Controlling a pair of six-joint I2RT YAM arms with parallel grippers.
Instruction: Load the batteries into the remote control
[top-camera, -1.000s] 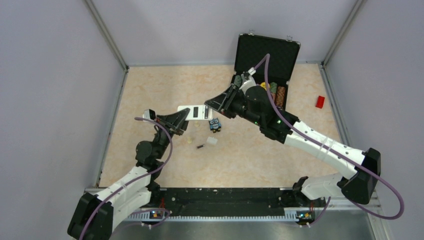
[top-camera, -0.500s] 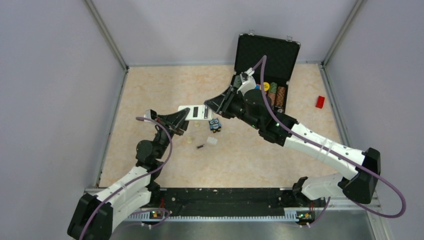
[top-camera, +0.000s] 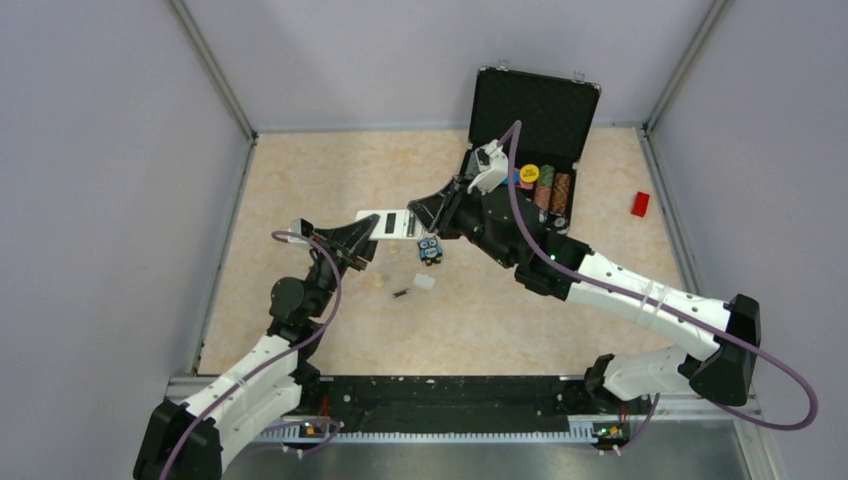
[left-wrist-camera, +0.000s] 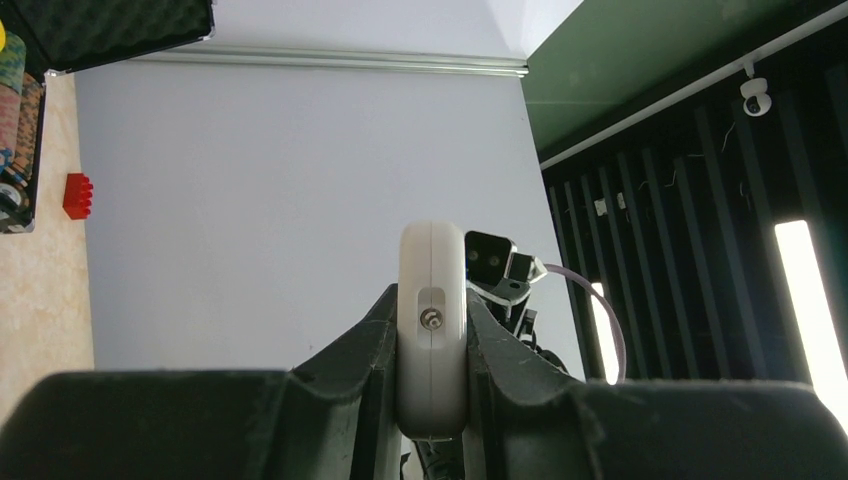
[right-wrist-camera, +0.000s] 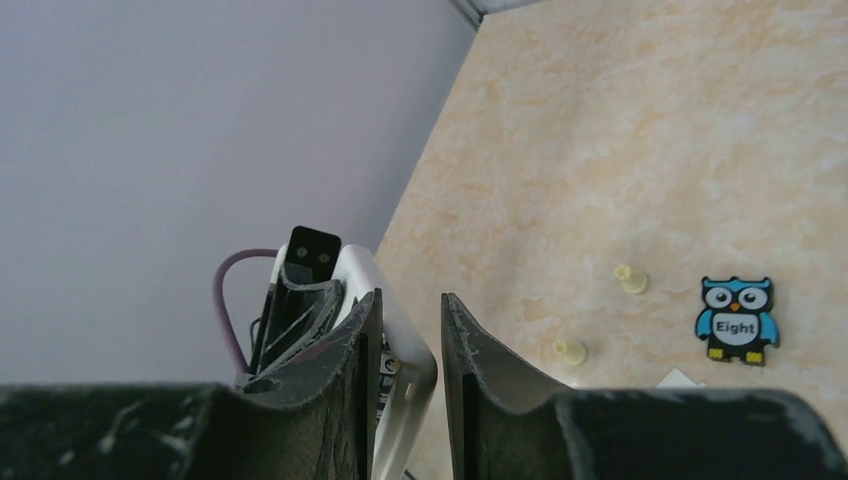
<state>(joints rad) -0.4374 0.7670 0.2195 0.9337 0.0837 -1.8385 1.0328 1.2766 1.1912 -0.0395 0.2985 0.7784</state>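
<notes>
The white remote control (top-camera: 392, 222) is held in the air, back side up, with its dark bay (top-camera: 388, 227) showing. My left gripper (top-camera: 364, 240) is shut on its left end; in the left wrist view the remote's end (left-wrist-camera: 432, 330) is clamped between both fingers. My right gripper (top-camera: 424, 212) straddles its right end. In the right wrist view the remote (right-wrist-camera: 400, 350) lies against the left finger, with a gap to the right finger (right-wrist-camera: 470, 340). One dark battery (top-camera: 400, 293) lies on the table below. The other battery is hidden.
A blue owl toy (top-camera: 430, 250) sits under the remote, with cream pegs (top-camera: 378, 281) and a small white flat piece (top-camera: 424, 282) nearby. An open black case (top-camera: 535, 105) with coloured chips stands at the back right. A red block (top-camera: 640, 203) lies far right.
My right wrist has rolled, while its gripper stays at the remote's right end. The remote and my left gripper have not moved.
</notes>
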